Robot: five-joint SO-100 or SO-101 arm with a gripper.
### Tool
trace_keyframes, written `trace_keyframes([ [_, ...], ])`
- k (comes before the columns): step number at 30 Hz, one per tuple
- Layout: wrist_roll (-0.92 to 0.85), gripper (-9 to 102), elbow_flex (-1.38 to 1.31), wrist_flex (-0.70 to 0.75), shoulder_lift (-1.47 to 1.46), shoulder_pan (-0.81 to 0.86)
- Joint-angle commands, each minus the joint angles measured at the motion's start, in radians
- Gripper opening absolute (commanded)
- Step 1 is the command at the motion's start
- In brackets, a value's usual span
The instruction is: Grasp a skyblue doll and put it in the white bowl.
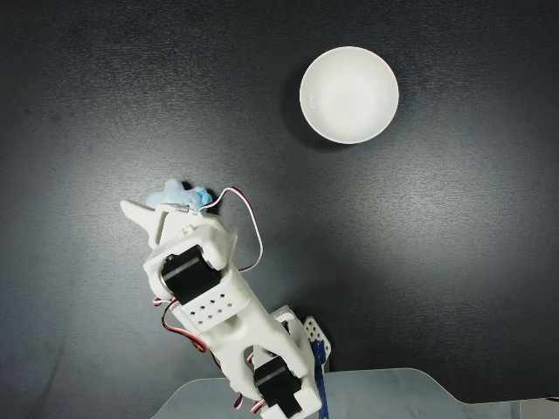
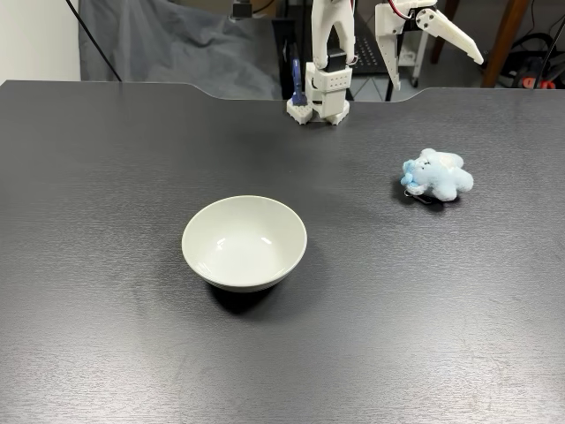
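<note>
The skyblue doll (image 2: pixel 437 175) lies on the dark table, at the right in a fixed view from the front. From above, the skyblue doll (image 1: pixel 182 194) peeks out from under the white arm's front end. My gripper (image 2: pixel 435 72) hangs well above the doll and clear of it, with jaws spread open and nothing between them. In the fixed view from above, my gripper (image 1: pixel 157 208) overlaps the doll's lower part. The white bowl (image 1: pixel 349 94) stands empty at the upper right, apart from the doll; from the front the white bowl (image 2: pixel 244 243) sits left of centre.
The arm's base (image 2: pixel 322 93) is clamped at the table's far edge. A red and white wire (image 1: pixel 255 231) loops out beside the wrist. Behind the table hang a grey cloth (image 2: pixel 159 40) and some furniture legs. The dark tabletop (image 2: pixel 397 309) is bare between doll and bowl.
</note>
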Motion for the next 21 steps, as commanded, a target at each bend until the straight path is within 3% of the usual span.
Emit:
trace_keyframes([
  [1,-0.005,60,-0.008,0.046,0.008,0.011],
  [21,-0.005,60,-0.021,0.034,-0.403,-0.006],
])
